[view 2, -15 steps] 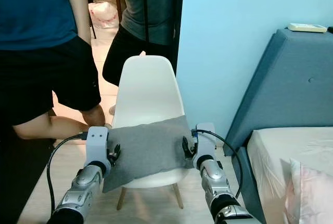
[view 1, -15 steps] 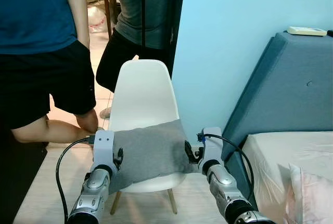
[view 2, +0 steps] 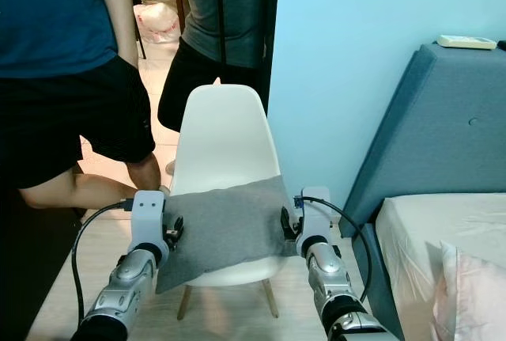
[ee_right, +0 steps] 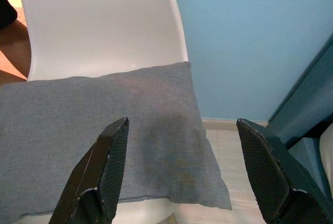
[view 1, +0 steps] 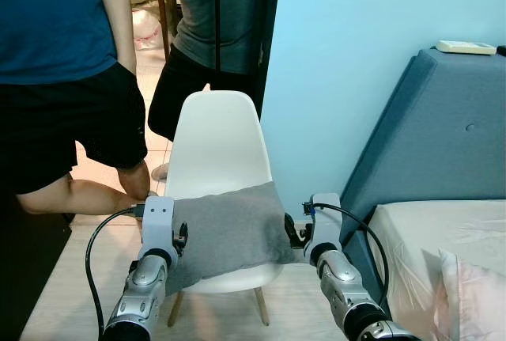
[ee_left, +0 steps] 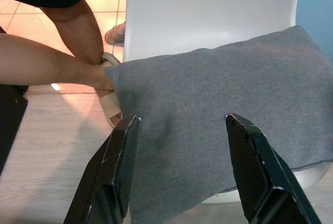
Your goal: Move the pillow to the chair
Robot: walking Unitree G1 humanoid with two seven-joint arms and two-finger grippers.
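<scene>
Pillow: the grey pillow (view 1: 229, 230) lies flat across the seat of the chair (view 1: 217, 147), its long side running from the seat's left edge to its right edge. Its front left corner droops over the seat's front edge, and its right end sticks out past the seat's right edge.

Chair: white, with a tall shell back standing upright behind the pillow and pale wooden legs on the floor (view 1: 59, 293).

Left gripper: the left gripper (ee_left: 179, 174) sits at the pillow's left end, fingers (ee_left: 117, 169) spread wide apart. In the wrist view they frame the grey cloth without pinching it.

Right gripper: the right gripper (ee_right: 184, 174) sits at the pillow's right end, fingers (ee_right: 106, 169) also spread wide, with the pillow's right corner lying between them and not clamped.

Arms: both silver arms reach forward to the chair's front edge, one on each side of the pillow.

People: one person (view 1: 63, 80) in a blue shirt and black shorts stands just left of the chair, one leg bent close by the seat's left edge. A second person (view 1: 205, 32) in a grey shirt stands behind the chair back.

Bed: a blue headboard (view 1: 435, 127) rises at the right against the light blue wall (view 1: 340, 48), with the mattress (view 1: 443, 238) just beside the right arm.
</scene>
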